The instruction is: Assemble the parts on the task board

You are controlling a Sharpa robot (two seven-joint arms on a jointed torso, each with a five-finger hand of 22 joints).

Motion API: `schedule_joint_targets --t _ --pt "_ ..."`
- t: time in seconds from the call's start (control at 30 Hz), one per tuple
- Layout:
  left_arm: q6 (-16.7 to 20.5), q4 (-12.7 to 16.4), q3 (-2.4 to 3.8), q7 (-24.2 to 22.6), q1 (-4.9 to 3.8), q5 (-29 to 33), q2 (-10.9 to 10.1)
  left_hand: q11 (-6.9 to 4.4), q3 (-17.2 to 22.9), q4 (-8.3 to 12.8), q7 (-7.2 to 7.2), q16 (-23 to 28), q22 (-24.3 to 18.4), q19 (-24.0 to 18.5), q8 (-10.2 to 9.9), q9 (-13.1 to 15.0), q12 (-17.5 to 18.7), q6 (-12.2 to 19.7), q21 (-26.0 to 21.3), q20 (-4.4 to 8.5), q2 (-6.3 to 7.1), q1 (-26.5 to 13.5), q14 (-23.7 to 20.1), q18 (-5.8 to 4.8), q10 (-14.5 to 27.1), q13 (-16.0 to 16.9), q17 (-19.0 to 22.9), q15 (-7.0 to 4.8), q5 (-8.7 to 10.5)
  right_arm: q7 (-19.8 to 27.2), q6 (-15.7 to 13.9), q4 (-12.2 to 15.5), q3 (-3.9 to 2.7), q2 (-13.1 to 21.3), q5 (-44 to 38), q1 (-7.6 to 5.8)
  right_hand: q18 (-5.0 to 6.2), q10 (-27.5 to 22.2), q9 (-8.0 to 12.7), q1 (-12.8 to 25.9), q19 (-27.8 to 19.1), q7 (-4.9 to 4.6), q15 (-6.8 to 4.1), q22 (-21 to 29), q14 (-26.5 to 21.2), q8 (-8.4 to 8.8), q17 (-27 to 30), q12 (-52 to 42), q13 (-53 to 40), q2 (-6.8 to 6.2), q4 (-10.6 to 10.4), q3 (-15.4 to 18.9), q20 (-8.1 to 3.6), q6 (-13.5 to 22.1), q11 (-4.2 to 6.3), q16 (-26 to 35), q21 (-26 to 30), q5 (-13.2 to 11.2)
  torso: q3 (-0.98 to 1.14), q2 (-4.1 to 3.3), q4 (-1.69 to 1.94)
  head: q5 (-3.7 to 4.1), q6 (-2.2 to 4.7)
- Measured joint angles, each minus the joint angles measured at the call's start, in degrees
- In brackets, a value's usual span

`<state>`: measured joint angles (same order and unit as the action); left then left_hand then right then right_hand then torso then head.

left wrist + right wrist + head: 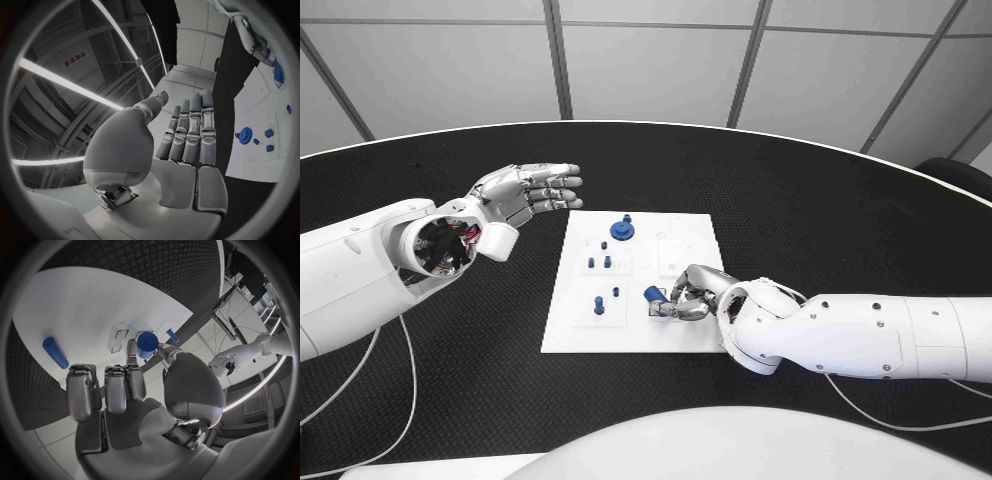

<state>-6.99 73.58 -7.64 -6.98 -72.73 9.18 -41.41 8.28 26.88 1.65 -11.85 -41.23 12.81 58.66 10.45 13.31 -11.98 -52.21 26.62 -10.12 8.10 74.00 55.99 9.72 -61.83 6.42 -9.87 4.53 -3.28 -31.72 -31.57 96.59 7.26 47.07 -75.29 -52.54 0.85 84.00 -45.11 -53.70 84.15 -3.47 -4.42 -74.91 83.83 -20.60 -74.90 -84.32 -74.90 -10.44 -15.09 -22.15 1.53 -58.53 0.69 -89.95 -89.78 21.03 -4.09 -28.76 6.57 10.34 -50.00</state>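
Blue part pinched by right hand

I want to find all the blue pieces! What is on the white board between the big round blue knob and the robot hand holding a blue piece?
In the head view, between the round knob and the right hand, small blue pegs stand on the task board.

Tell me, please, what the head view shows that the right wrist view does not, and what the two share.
Head view alone: the left hand with its fingers apart, holding nothing, beside the task board's far left corner, and a round blue part at the board's far end. Right wrist view alone: a long blue part lying flat near the board's edge. Both: the white task board and the right hand holding a blue part over it.
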Motion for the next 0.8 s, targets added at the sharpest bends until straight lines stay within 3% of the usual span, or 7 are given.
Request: schedule_joint_targets --t 0.2,0.47,0.63,0.8 --pt "0.0 0.0 0.00 0.1 0.00 0.0 0.0 0.00 0.0 0.0 0.00 0.0 0.0 0.0 0.0 0.0 0.0 0.0 0.0 0.00 0.00 0.0 0.0 0.00 0.0 0.0 0.0 0.00 0.00 1.2 -0.7 0.6 0.00 0.0 0.0 0.00 0.01 0.0 -0.6 -0.2 -0.2 0.68 -0.21 0.0 0.2 -0.92 0.0 0.0 0.0 0.23 -0.4 0.4 -0.20 -0.7 0.41 0.0 0.0 -0.3 0.00 0.00 -0.01 -0.04 0.00" --pt "-0.1 0.0 -0.01 0.1 0.00 0.0 0.0 0.00 0.0 0.0 0.00 0.0 0.0 0.0 0.0 0.0 0.0 0.0 0.0 0.00 0.00 0.0 0.0 0.00 0.0 0.0 -0.1 0.00 0.00 1.3 -0.9 0.8 0.00 0.0 0.0 0.00 0.00 0.0 -0.9 0.3 -0.1 0.72 -0.35 0.0 0.1 -1.37 0.0 -0.2 0.0 0.78 -1.2 1.2 -0.33 -0.7 0.41 0.0 0.0 -0.3 0.00 -0.01 -0.03 0.09 0.00" --pt "-0.1 -0.1 -0.01 0.2 0.01 0.0 0.0 0.00 -0.2 -0.2 0.00 0.0 -0.1 0.0 0.0 0.0 0.0 0.0 -0.2 0.00 0.00 0.0 0.0 0.00 0.0 0.0 -0.1 0.00 0.00 0.5 0.2 0.3 0.00 0.1 0.0 -0.01 0.01 -0.1 -1.1 -1.0 -0.2 0.72 -0.59 0.0 0.2 -1.56 0.0 -0.2 0.0 2.09 -0.6 0.6 -0.62 -0.7 0.75 0.0 0.0 -0.1 0.00 0.00 -0.01 0.20 0.00" --pt "-0.1 -0.1 -0.01 0.2 0.01 0.0 0.0 0.00 -0.2 -0.2 0.00 0.0 -0.1 0.0 0.0 0.0 0.0 0.0 -0.2 0.00 0.00 0.0 0.0 0.00 0.0 0.0 -0.1 0.00 0.00 -0.5 2.2 -0.5 0.00 0.2 0.0 -0.06 0.00 -0.1 -1.4 -1.2 -0.2 0.72 -0.62 0.0 0.2 -1.78 0.0 -0.2 0.0 2.30 -0.4 0.4 -0.63 -0.7 0.75 0.0 0.0 -0.8 -0.01 0.01 -0.03 0.22 0.00"
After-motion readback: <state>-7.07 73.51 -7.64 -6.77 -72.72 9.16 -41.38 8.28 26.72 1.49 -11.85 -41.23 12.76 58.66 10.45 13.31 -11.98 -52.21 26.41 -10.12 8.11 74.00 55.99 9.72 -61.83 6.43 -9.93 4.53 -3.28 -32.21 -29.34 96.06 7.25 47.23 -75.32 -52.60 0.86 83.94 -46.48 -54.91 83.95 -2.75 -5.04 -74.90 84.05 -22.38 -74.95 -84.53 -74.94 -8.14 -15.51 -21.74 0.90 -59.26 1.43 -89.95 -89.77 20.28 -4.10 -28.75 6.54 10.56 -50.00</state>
